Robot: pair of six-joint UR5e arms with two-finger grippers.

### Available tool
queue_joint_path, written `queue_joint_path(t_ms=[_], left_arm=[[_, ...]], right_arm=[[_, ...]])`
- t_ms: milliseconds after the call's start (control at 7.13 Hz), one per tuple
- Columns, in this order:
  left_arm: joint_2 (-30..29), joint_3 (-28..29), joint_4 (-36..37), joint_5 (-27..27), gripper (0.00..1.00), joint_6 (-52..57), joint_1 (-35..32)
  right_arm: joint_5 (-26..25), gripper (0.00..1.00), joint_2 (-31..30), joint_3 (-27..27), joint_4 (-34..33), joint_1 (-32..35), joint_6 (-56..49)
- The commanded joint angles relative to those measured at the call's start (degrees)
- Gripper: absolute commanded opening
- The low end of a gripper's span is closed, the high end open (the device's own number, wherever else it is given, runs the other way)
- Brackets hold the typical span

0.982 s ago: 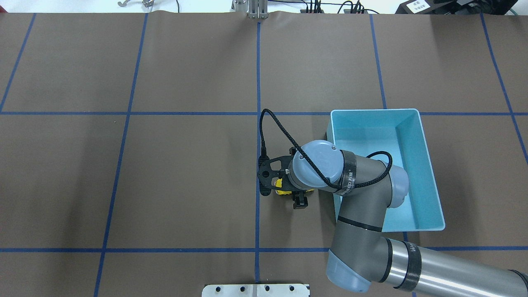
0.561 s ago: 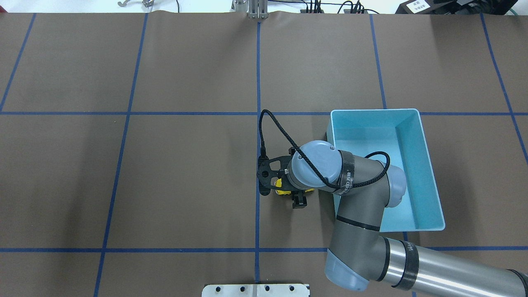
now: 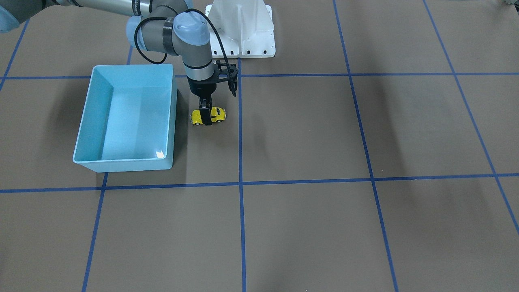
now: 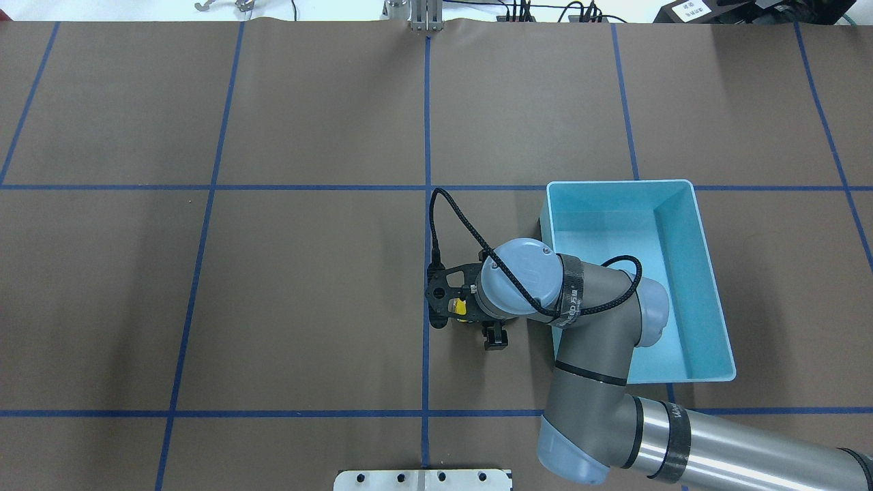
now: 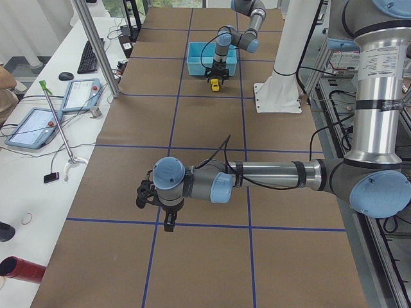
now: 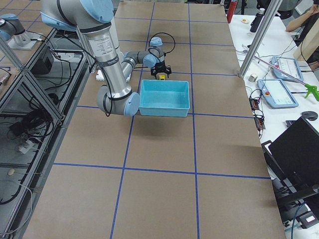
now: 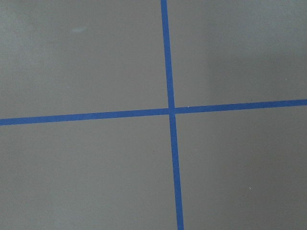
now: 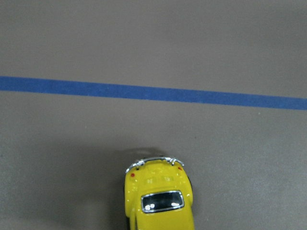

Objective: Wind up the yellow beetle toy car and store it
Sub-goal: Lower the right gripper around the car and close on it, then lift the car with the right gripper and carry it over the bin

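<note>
The yellow beetle toy car is low at the table, just beside the light blue bin, on the side of the table's middle. My right gripper points straight down and is open at the car's middle, with one dark finger across its side. From overhead the wrist hides most of the car. The right wrist view shows the car's rear over brown table. My left gripper hangs over bare table far from the car. It is open.
The bin holds nothing but a small white speck. The white robot base stands behind the car. Blue tape lines cross the brown table cover. Monitors, tablets and poles stand on side benches in the side views.
My right wrist has shifted slightly downward, and it now covers more of the car. The bin has not moved.
</note>
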Motion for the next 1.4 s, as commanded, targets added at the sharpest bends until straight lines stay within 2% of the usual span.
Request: queue_joint_path(t_ms=[0,140,281,701,982,1122,1262], left_arm=[[0.0,0.0,0.0,0.0,1.0,0.0,0.0],[0.0,0.0,0.0,0.0,1.0,0.0,0.0],[0.1,0.0,0.0,0.0,1.0,0.1,0.0],[0.1,0.0,0.0,0.0,1.0,0.1,0.0],[0.1,0.0,0.0,0.0,1.0,0.1,0.0],[0.1,0.0,0.0,0.0,1.0,0.1,0.0],[0.0,0.0,0.0,0.0,1.0,0.1,0.0]], right_arm=[[-0.1,0.6,0.0,0.0,0.0,-0.2,0.1],[0.1,0.26,-0.2,0.0,0.0,-0.4,0.1],[0.1,0.0,-0.2,0.0,0.0,-0.4,0.1],[0.4,0.0,2.1,1.5,0.2,-0.3,0.4],[4.1,0.0,6.9,1.7,-1.7,1.3,0.7],[7.8,0.0,7.9,4.2,-6.6,4.8,0.4],[11.1,0.0,8.5,8.1,-14.8,8.6,-0.9]])
